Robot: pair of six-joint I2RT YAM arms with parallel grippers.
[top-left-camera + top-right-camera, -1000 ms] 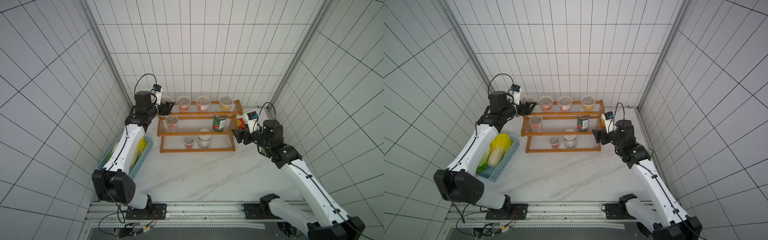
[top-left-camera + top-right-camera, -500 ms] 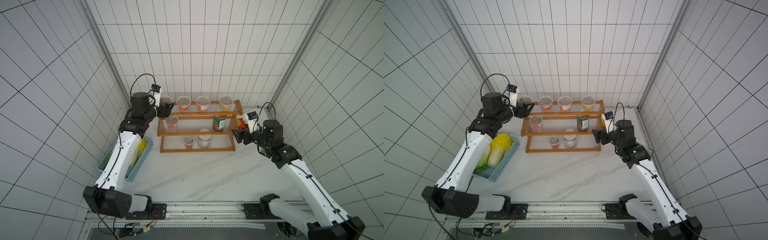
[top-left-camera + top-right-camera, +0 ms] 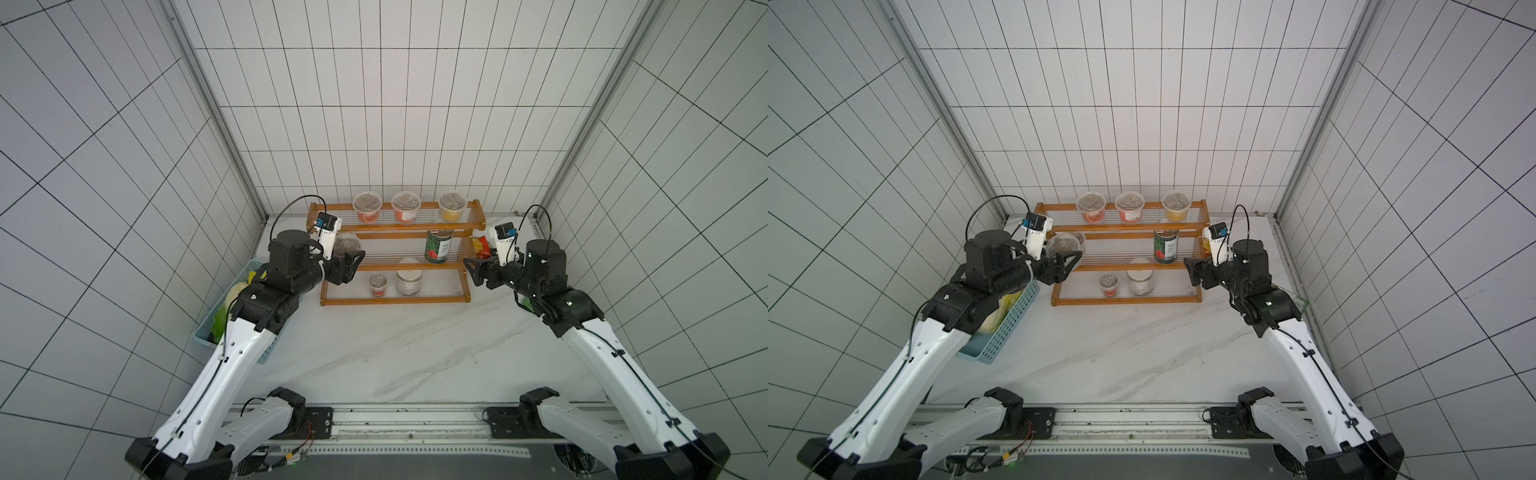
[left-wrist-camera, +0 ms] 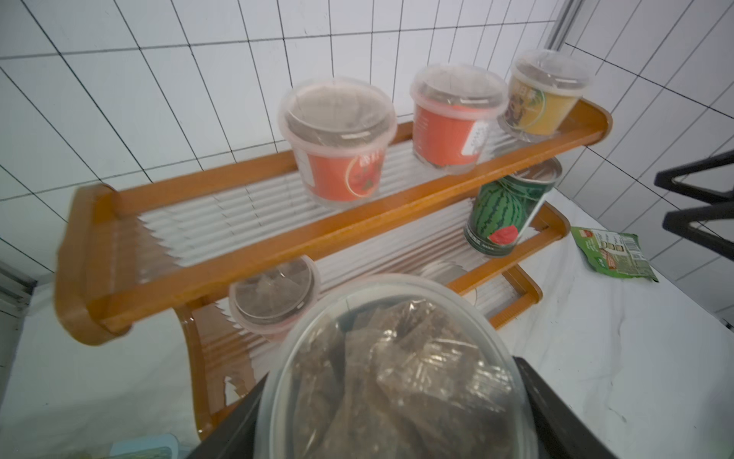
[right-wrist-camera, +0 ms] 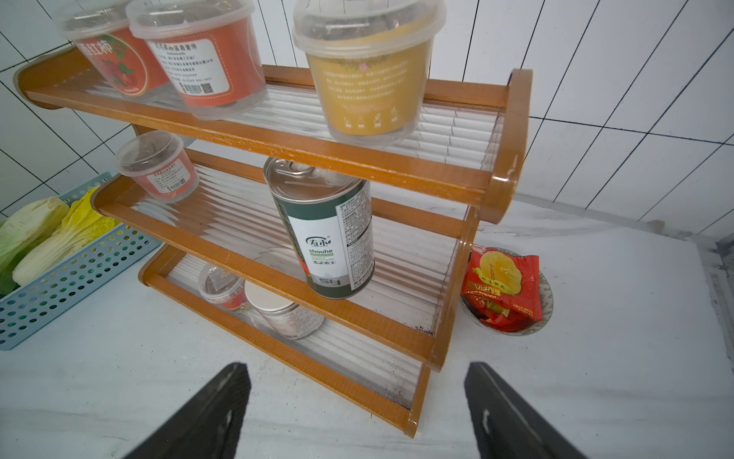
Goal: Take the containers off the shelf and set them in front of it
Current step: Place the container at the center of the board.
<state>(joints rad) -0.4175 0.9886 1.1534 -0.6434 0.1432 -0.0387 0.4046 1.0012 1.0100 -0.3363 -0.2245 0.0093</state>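
Left wrist view gives you the closest look. The left gripper [image 3: 353, 266] is clamped on a clear lidded cup [image 4: 397, 369], with a black finger [image 4: 234, 421] against each side and the jaws held wide by the cup's girth. The held cup stands lid-up, its axis near vertical. In both top views it overlaps the left end of the middle tier. Its lower body is cut off at the frame edge and covered by the gripper from above, so you cannot tell its label colour. Only brown packets show under the lid.

The shelf's long axis runs side to side along the back wall, and its tiers step down toward the arm bases.

- **Top tier:** two red cups [image 3: 367, 206] [image 3: 406, 205] and a yellow cup [image 3: 451, 205] stand upright.
- **Middle tier:** the tin can [image 3: 438, 247] stands upright near the right end, pull-tab up. The middle-tier cup [image 5: 157, 167] sits at the left end and is largely covered in the top views.
- **Bottom tier:** a small cup [image 3: 378, 282] and the white-lidded jar [image 3: 409, 278] stand just beside each other. In the right wrist view the middle rail hides part of the jar.

The right gripper [image 3: 471, 272] is spread wide and holds nothing. It hovers off the shelf's right end, pointing toward it.
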